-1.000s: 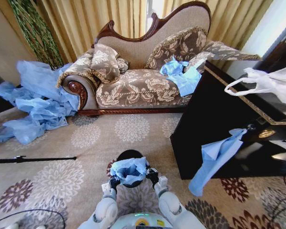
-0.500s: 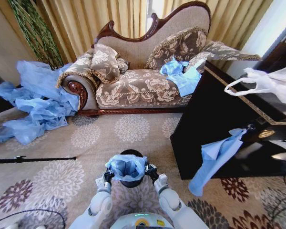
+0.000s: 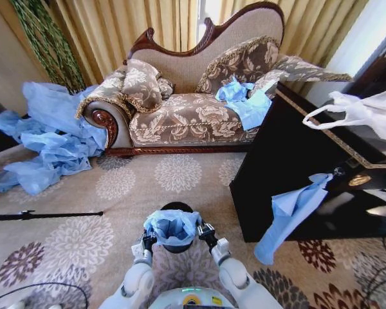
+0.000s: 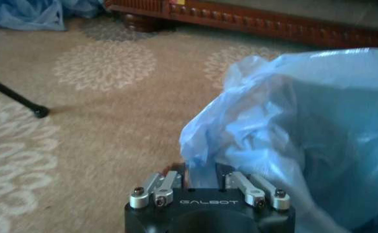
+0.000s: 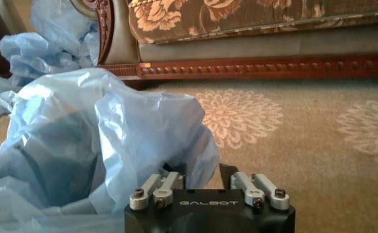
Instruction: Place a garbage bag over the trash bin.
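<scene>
Both claws, left [image 3: 147, 241] and right [image 3: 202, 232], releasing garbage bag [image 3: 172, 226]; trash bin [image 3: 175, 207] rim overhead.

Daylight from behind the curtains [image 3: 148, 26], blown out at the top gap; room evenly bright, shadows soft; glare on the dark cabinet [image 3: 347, 167] top; wide-angle bending at head-view edges; both wrist views soft, slightly blurred, near plastic hazy.

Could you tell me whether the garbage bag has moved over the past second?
Yes, slightly: the garbage bag has spread lower over the trash bin, covering more of its rim.
</scene>
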